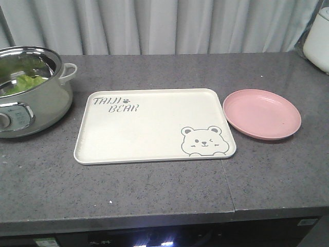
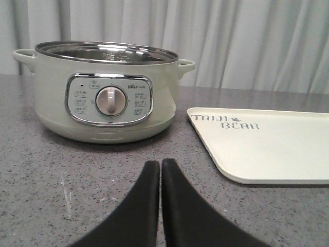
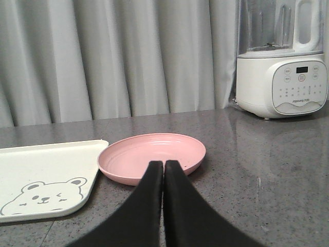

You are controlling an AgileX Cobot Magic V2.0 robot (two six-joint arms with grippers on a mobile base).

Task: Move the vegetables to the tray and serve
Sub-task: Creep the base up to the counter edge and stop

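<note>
My left gripper (image 2: pixel 160 164) has its two black fingers pressed together, with nothing between them. It is held level at the front of the counter (image 1: pixel 154 198), well back from the lettered corner of the tray (image 1: pixel 149 126). My right gripper (image 3: pixel 163 164) is closed the same way, also holding nothing, held level at the front of the counter, back from the tray's bear corner.

The cream tray lies flat in the middle of the counter, lettering at its far left and the winking bear at its near right. Just off the tray's right edge, not touching it, is a round pink plate (image 1: pixel 262 114). Off the tray's left edge stands a pale green electric pot (image 1: pixel 36 110) with a steel rim and a front dial. The lettuce (image 1: pixel 28 81) lies inside that pot, well apart from the tray.

Beyond the plate, past the tray's far right corner, a white blender (image 3: pixel 280 77) stands at the back of the counter.

The counter is dark grey speckled stone, and a seam runs from the front edge to the tray's bear corner. Behind the tray's far edge, a pale grey pleated curtain (image 1: pixel 154 25) spans the whole width of the room.
</note>
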